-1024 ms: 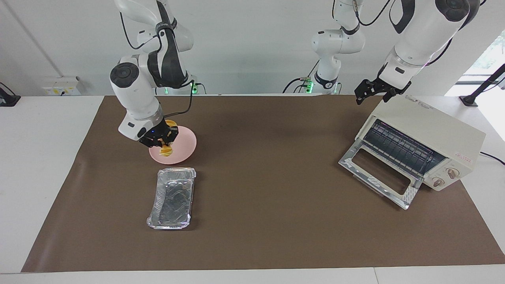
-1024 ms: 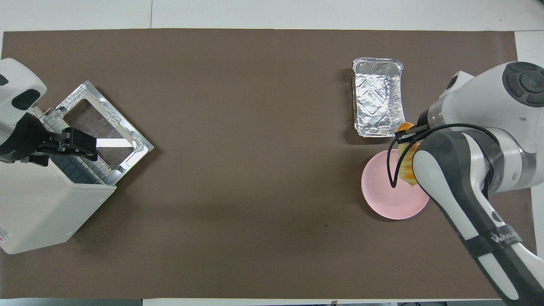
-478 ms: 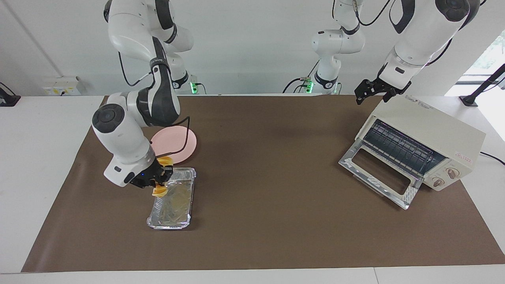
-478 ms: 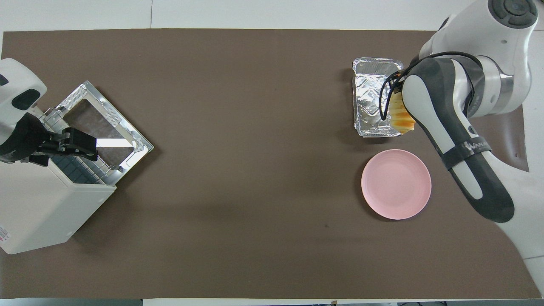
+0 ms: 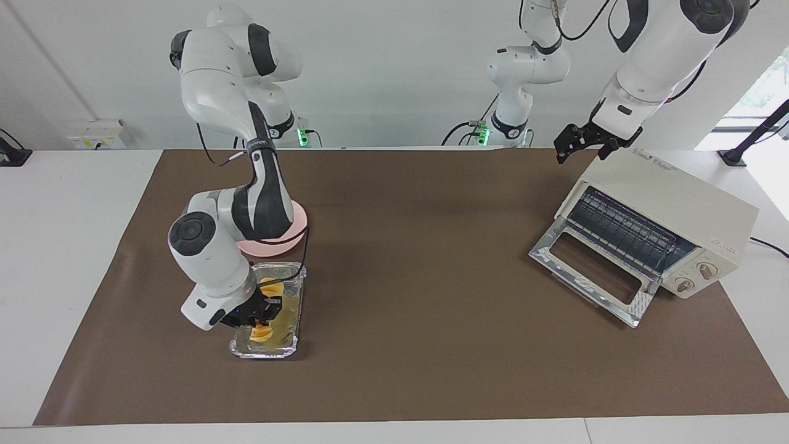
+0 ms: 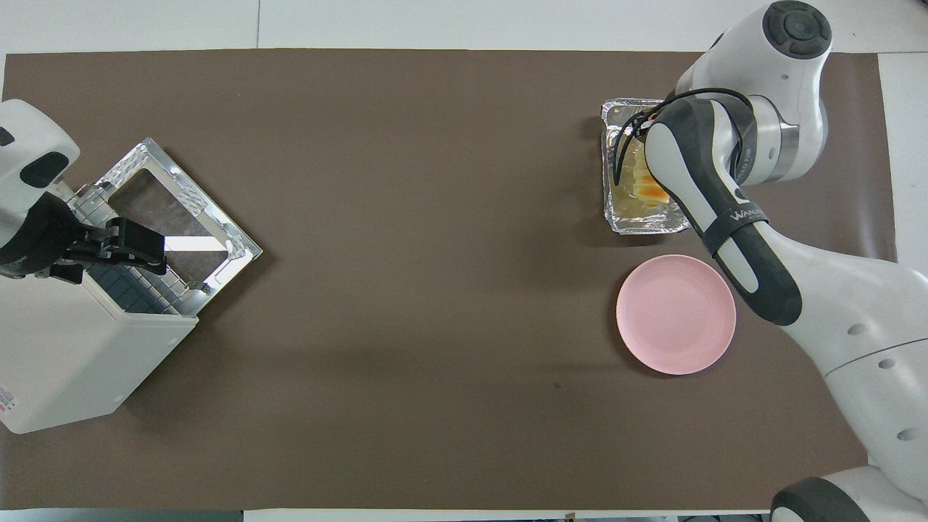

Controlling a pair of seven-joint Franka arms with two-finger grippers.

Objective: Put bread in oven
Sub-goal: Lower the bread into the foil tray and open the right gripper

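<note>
The right tool (image 5: 262,313) is low over a silver foil tray (image 5: 293,295), its fingers clamped across the middle of the bread (image 5: 267,290), a ridged yellow-orange loaf. The bread lies along the tray's inside, though whether it rests on the foil or hangs just above it cannot be made out. From overhead, the right arm covers the tool and most of the bread (image 6: 647,187), leaving only an orange patch inside the tray (image 6: 616,214). A pink plate (image 6: 676,314) sits on the desk beside the tray, nearer the robots, half hidden by the arm in the facing view. At the left arm's end of the desk stands the cream oven (image 5: 672,213) with its glass door (image 5: 592,268) folded down and wire rack showing. The left tool (image 5: 566,143) waits above the oven's top edge, and its fingers are wide open.
</note>
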